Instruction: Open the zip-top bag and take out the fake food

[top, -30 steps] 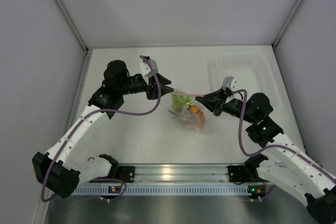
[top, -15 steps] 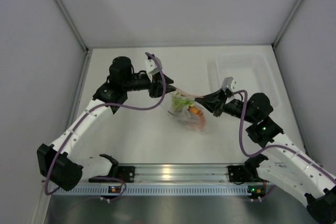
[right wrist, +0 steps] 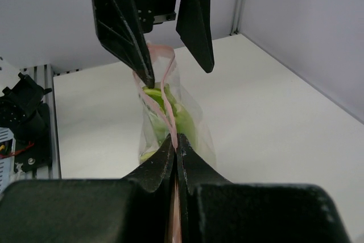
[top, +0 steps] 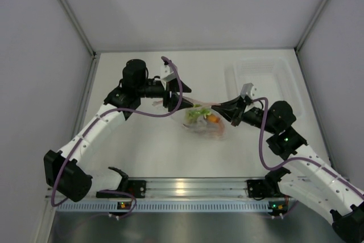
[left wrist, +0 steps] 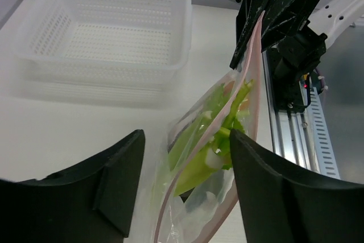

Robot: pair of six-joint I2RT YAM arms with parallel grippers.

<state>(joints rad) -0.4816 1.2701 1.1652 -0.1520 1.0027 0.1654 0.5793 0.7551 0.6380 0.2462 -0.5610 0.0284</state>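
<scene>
Right gripper (right wrist: 175, 140) clamps zip-top bag (top: 203, 123) edge — left gripper (top: 185, 96) gapes astride

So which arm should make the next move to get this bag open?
Left. The right tool is shut on the zip-top bag at its pink strip, anchoring it. The left tool is open with the bag's top between its fingers, free to grip and pull.
</scene>
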